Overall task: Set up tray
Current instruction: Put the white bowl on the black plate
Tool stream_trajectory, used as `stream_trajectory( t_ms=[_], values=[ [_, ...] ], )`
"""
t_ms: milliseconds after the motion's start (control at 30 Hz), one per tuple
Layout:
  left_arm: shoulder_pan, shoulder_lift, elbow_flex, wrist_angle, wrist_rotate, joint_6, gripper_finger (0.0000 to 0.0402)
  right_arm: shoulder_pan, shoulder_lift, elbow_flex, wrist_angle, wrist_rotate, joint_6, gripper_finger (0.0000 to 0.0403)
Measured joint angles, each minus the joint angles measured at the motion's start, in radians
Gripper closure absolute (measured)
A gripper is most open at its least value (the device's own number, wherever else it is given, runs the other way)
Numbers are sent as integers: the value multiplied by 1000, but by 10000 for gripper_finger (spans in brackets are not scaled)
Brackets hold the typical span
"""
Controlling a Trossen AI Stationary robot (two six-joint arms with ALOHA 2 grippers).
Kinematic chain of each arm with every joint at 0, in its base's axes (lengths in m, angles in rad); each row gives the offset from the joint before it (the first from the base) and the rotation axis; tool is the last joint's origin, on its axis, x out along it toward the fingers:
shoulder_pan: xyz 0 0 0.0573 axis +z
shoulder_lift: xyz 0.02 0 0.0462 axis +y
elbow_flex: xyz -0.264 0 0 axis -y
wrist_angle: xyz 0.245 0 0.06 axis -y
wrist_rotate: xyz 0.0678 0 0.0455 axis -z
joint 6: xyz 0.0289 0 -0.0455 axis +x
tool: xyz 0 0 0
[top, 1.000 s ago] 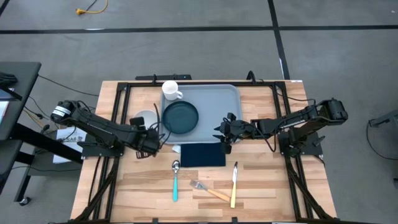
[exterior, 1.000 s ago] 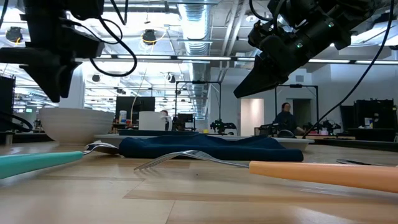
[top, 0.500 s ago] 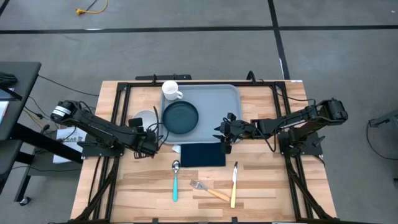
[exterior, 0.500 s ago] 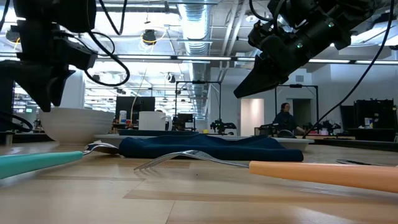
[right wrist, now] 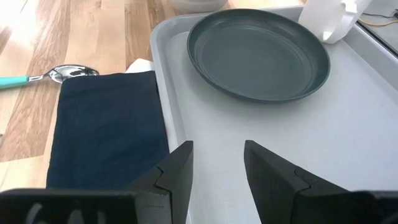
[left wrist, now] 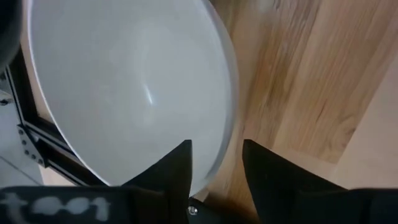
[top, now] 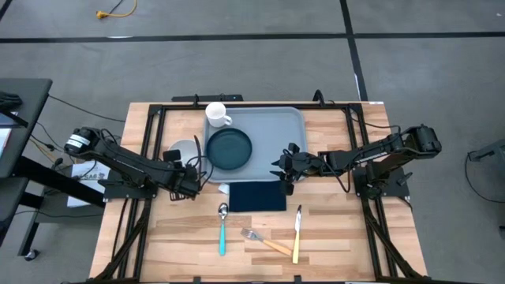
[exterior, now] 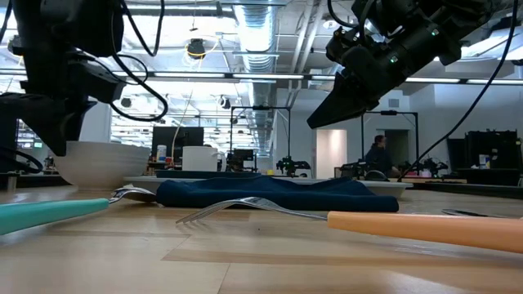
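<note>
High view: we log tray [top: 264,134] flat on counter [top: 339,237], far centre, carrying dark teal plate [top: 230,148] and white mug [top: 217,115]. Navy napkin [top: 256,196] lies just beside tray's near edge; spoon [top: 222,229], fork [top: 265,241], knife [top: 297,233] nearer still. Left claw [top: 192,175] hangs over white bowl [top: 183,151], left of tray; fingers apart, we see bowl rim between them. Right claw [top: 281,167] hovers at tray's right edge, fingers parted, holding nothing.
</note>
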Motion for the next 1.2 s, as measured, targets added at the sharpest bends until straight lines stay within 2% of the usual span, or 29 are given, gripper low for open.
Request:
stream_trajectory(
  t_ms=[333, 500, 633, 800, 933, 1200],
  values=[
    [0, 0, 0, -4, -5, -14, 391, 0, 0, 0, 0, 0, 0, 269],
    [0, 0, 35, -71, -33, -50, 398, 0, 0, 0, 0, 0, 0, 269],
    [0, 0, 123, -151, -46, -40, 399, 0, 0, 0, 1, 0, 0, 269],
    [27, 0, 259, -134, -67, 100, 400, 0, 0, 0, 7, 0, -1, 269],
    [97, 0, 350, -55, -62, 260, 400, 0, 0, 0, 7, 0, -1, 269],
    [342, 13, 425, 189, 172, 587, 401, 0, 0, 0, 6, 0, -9, 269]
  ],
)
